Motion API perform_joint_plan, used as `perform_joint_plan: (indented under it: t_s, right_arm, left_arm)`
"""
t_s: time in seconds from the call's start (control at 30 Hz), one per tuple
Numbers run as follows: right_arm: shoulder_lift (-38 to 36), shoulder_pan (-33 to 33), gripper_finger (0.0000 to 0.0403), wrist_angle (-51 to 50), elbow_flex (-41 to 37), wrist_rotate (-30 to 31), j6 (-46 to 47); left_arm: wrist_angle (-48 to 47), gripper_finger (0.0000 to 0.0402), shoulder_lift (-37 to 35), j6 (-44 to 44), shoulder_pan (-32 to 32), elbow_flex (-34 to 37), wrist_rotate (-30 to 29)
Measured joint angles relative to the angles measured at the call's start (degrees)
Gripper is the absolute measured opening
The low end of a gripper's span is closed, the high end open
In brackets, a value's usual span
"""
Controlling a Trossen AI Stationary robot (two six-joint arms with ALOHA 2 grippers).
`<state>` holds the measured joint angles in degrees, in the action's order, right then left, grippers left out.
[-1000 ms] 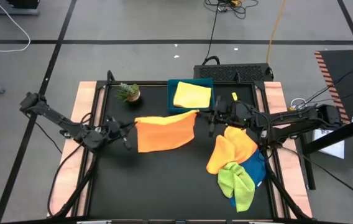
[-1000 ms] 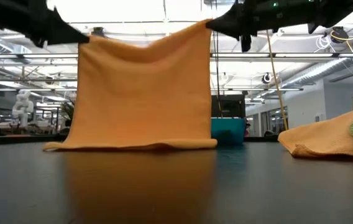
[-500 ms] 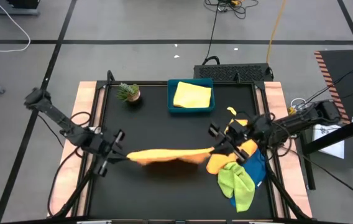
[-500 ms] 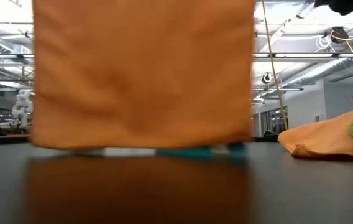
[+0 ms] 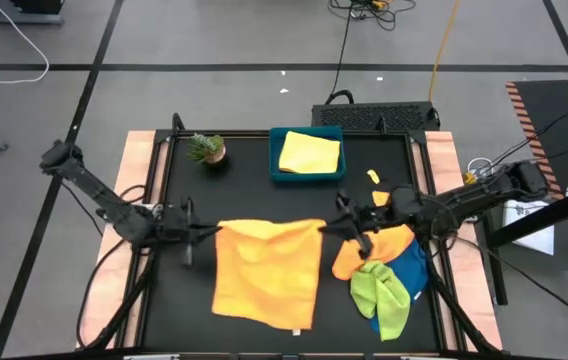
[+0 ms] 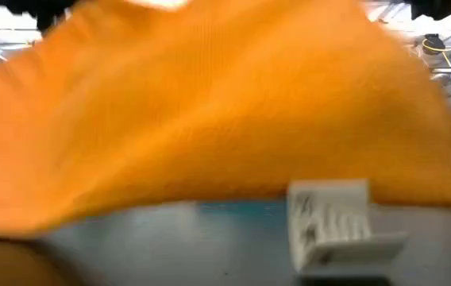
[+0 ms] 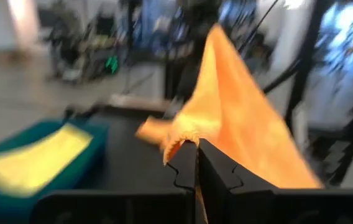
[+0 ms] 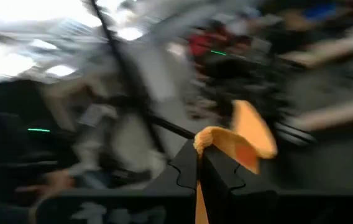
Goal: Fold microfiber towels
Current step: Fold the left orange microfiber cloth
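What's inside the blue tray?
A yellow towel lies inside the blue tray, covering most of its floor. Whether anything sits beneath that towel cannot be seen.

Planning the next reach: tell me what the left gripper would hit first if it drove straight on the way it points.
The left gripper points toward the right gripper. It would plough into the orange towel it already pinches; beyond that, likely the right gripper, though depth is unclear.

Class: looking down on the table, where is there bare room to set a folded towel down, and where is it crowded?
Bare mat lies between the plant and the spread orange towel, and right of the tray, above the towel pile. It is crowded mid-table: the left gripper and right gripper each pinch a corner of the orange towel.
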<state>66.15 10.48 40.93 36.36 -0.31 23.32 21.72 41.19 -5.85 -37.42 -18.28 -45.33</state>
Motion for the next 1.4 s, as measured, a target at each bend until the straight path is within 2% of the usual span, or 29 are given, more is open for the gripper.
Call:
perform_joint_plan:
  t_s: [0.2, 0.3, 0.43, 0.57, 0.8, 0.9, 0.97, 1.27, 1.4]
  right_arm:
    - [0.04, -4.61, 0.0, -13.36, 0.0, 13.02, -3.13]
    - [0.66, -7.08, 0.0, -16.86, 0.0, 15.62, -4.01]
    - [3.14, -9.99, 0.0, -17.6, 0.0, 15.39, -4.57]
    - [7.27, -11.34, 0.0, -17.7, 0.0, 15.18, -5.79]
    - [11.4, -10.77, 0.0, -17.68, 0.0, 13.7, -9.94]
    - [11.56, -10.11, 0.0, -17.94, 0.0, 10.44, -11.87]
    - [11.56, -9.28, 0.0, -18.49, 0.0, 8.38, -13.02]
    - [11.56, -4.04, 0.0, -21.41, -0.8, 5.49, -15.49]
    - [11.56, -2.38, 0.0, -19.12, -3.38, 5.39, -15.49]
  left_arm:
    - [-19.69, 0.0009, 0.05, -11.9, 5.49, 0.0, -0.25]
    - [-23.25, 0.0006, 0.04, -13.65, 8.33, 1.1, -1.38]
    - [-21.1, 0.0007, 0.04, -13.55, 12.64, 4.97, -1.02]
    - [-14.84, 0.0009, 0.06, -12.33, 15.96, 10.37, 0.88]
    - [-0.55, 0.0006, 0.04, -5.77, 17.84, 16.7, 9.16]
    - [1.0, 0.0003, 0.04, -2.14, 17.59, 17.11, 14.38]
    - [0.94, 0.0004, 0.04, -0.74, 16.88, 17.11, 15.71]
    - [0.93, 0.0002, 0.06, -0.51, 11.38, 17.11, 15.95]
    - [2.29, 0.0002, 0.48, -0.51, 7.94, 17.11, 13.41]
